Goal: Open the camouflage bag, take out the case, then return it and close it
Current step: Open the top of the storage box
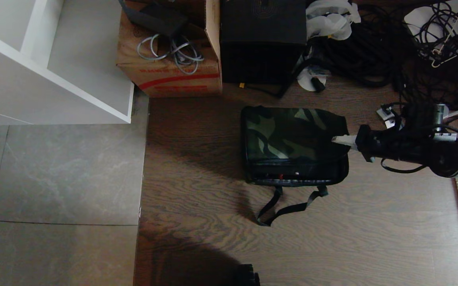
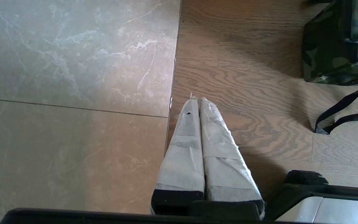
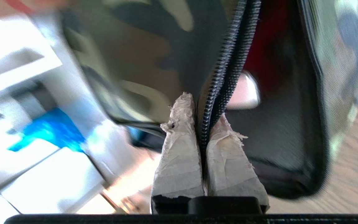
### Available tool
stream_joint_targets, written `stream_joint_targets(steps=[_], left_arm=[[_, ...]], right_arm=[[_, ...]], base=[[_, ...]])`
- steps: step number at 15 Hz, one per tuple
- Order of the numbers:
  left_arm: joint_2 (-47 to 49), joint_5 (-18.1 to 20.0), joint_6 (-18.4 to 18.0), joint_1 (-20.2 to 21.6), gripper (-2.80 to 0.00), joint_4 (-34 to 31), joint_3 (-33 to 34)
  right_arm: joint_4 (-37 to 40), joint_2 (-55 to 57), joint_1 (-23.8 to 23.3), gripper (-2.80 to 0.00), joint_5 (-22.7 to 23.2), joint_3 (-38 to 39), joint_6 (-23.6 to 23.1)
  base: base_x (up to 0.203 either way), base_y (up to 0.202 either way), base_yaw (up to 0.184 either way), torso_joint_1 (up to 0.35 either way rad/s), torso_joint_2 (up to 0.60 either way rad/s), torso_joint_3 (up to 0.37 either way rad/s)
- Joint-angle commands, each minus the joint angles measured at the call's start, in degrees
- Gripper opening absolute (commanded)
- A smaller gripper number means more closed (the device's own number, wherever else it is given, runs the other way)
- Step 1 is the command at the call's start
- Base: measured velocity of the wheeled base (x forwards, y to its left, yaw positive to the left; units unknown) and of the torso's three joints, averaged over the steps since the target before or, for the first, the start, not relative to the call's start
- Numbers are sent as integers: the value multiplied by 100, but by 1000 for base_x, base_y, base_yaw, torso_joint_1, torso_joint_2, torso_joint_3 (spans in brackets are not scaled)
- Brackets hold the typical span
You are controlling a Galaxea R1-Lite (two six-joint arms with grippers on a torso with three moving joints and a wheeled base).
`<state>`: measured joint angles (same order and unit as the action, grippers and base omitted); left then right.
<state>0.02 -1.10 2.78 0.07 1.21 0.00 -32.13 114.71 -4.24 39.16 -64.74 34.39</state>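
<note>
Clamped on the zippered lid edge (image 3: 218, 93) of the boxy green-brown-black camouflage fabric bag (image 1: 292, 139), our right gripper (image 3: 201, 124) grips thinly; lifting, we risk the edge slipping free. Our left gripper (image 2: 199, 101) hangs pressed together, well apart.

We see the camouflage bag (image 1: 294, 145) on the wood floor, lid partly unzipped showing red lining, the black case (image 1: 292, 174) inside, strap trailing forward

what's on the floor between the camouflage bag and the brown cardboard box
Only bare wood floor lies between the soft camouflage fabric bag and the red-striped brown cardboard box, in the head view.
</note>
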Motion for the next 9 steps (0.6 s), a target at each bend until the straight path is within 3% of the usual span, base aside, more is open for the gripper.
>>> stream_joint_targets(steps=[1, 7, 9], left_arm=[[-2, -5, 3, 1, -280, 2, 62], [-2, -5, 3, 1, -280, 2, 62], [-2, -5, 3, 1, -280, 2, 62]], right_arm=[[-33, -96, -12, -280, 18, -359, 447], [-73, -42, -38, -280, -34, -1154, 1333], [-74, 13, -76, -280, -31, -1327, 1420]], base=[[0, 0, 0, 0, 0, 0], [0, 0, 0, 0, 0, 0], [0, 0, 0, 0, 0, 0]])
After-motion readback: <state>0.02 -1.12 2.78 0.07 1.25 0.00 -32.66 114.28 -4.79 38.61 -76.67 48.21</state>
